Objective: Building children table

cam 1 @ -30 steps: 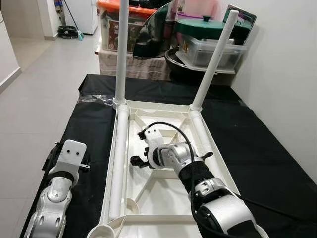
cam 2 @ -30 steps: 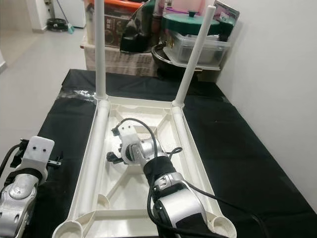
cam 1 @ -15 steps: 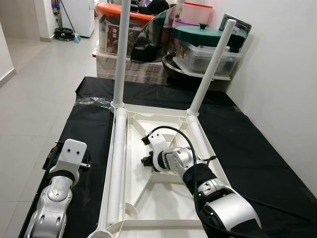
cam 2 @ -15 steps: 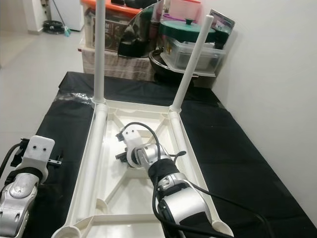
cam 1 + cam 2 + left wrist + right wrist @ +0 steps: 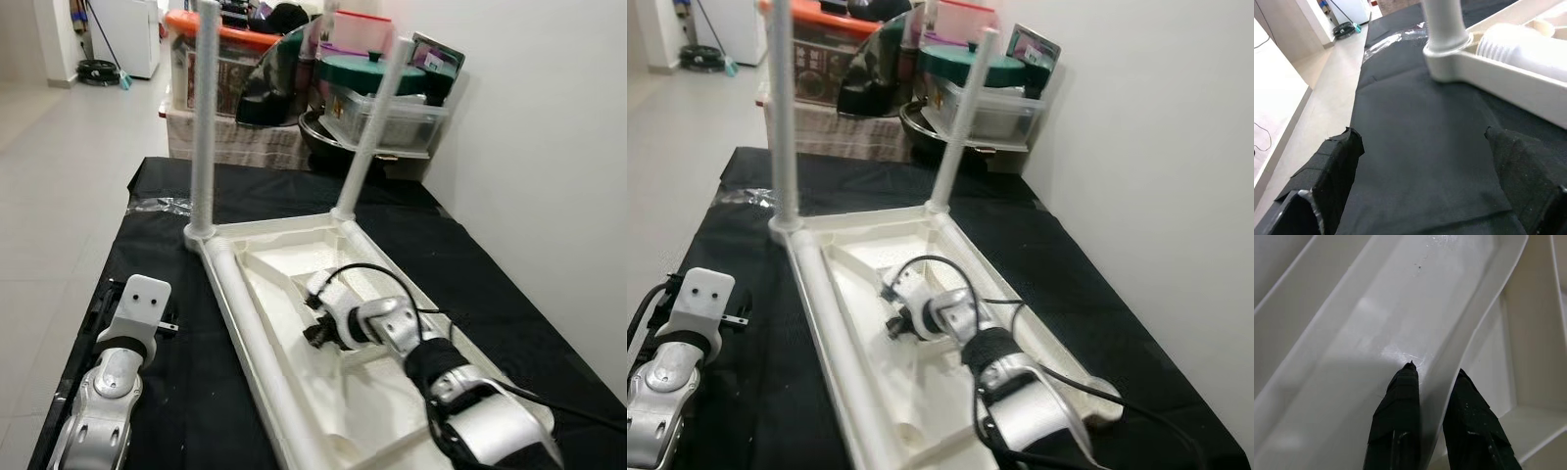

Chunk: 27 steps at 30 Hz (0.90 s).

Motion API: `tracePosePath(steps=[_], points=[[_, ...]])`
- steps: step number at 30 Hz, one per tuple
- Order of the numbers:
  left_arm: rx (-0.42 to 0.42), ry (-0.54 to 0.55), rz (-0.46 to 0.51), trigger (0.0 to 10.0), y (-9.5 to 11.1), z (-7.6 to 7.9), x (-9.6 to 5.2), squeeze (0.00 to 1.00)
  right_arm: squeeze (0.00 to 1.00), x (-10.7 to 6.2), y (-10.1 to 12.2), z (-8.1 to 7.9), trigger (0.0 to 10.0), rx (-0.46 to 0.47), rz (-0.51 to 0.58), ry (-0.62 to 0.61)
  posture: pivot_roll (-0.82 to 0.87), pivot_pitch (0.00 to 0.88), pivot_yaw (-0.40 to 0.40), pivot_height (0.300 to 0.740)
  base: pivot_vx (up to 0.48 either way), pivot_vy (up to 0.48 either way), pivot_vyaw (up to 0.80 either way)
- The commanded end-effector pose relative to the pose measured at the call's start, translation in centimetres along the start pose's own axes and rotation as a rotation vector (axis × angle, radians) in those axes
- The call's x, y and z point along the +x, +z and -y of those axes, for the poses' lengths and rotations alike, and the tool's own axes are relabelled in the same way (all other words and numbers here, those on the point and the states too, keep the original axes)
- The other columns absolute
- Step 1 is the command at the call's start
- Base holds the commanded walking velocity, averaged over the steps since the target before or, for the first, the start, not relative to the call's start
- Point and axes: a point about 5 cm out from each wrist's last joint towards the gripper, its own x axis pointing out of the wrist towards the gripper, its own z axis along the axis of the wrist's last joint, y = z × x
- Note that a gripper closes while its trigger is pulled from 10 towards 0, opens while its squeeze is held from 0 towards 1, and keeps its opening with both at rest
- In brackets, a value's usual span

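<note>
Tabletop (image 5: 294, 269) swung askew, right claw (image 5: 1432, 382) pinching its rib

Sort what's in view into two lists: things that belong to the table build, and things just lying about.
Job in hand:
- upturned white table top
- two upright legs
- loose leg lying along its edge
- right gripper, pinching a rib
- left gripper, open over the black cloth

Lying about:
- storage boxes
- green pot lid

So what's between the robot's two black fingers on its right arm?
A thin white plastic rib of the upside-down white plastic children's table; the right gripper pinches it, seen in the right wrist view.
</note>
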Motion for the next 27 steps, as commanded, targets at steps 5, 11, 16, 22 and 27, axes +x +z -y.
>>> tracePosePath(steps=[5,11,16,22,27], points=[[0.007,-0.020,-0.008,10.0,-0.2,0.6,-0.3,0.00,0.00,-0.3,1.1,-1.1,0.0,-0.279,0.093,0.137,0.07,0.000,-0.185,0.740,0.000,0.000,0.00],[0.013,-0.031,-0.007,10.0,-0.2,0.6,-0.3,0.00,0.00,-0.4,1.5,-2.2,0.0,-0.476,0.157,0.185,0.07,0.000,-0.174,0.740,0.000,0.000,0.00],[0.017,-0.053,-0.008,10.0,-0.2,0.7,-0.4,0.00,0.00,-0.2,1.8,-2.6,0.0,-0.520,0.199,0.185,0.08,0.000,-0.176,0.740,0.000,0.000,0.00],[-0.063,-0.271,0.030,10.0,0.6,2.5,-1.4,0.00,0.00,-0.2,1.8,-2.5,0.0,-0.624,0.218,0.157,0.09,0.000,-0.175,0.740,0.000,0.000,0.00],[-0.091,-0.595,0.128,10.0,2.4,4.5,-3.7,0.00,0.00,0.1,2.0,-2.9,0.0,-0.662,0.239,0.136,0.09,0.000,-0.166,0.740,0.000,0.000,0.00]])
